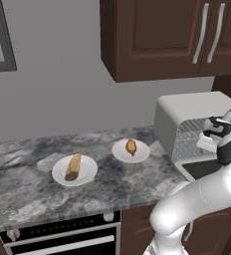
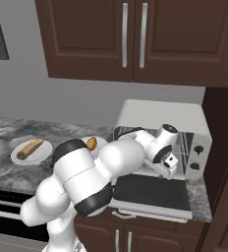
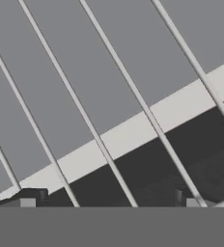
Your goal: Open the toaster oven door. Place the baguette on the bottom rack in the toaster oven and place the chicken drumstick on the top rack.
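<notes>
The toaster oven (image 1: 187, 112) stands at the counter's right end. Its door (image 2: 153, 192) is folded down flat, dark glass facing up. Wire racks (image 1: 189, 137) show inside the cavity. My gripper (image 1: 203, 135) is at the oven mouth, above the door, open and empty. In the hand view its fingertips (image 3: 31, 198) sit wide apart just over a rack's wires (image 3: 133, 96); I cannot tell which rack. The baguette (image 1: 73, 167) lies on the left white plate (image 1: 90, 174). The chicken drumstick (image 1: 131, 146) lies on the smaller plate (image 1: 118, 152) nearer the oven.
Dark wood wall cabinets (image 1: 177, 35) hang over the oven. A tall dark panel (image 2: 224, 147) closes the right side. A black range front with knobs (image 1: 62, 236) sits under the counter's front edge. Marbled counter (image 1: 28, 184) lies left of the plates.
</notes>
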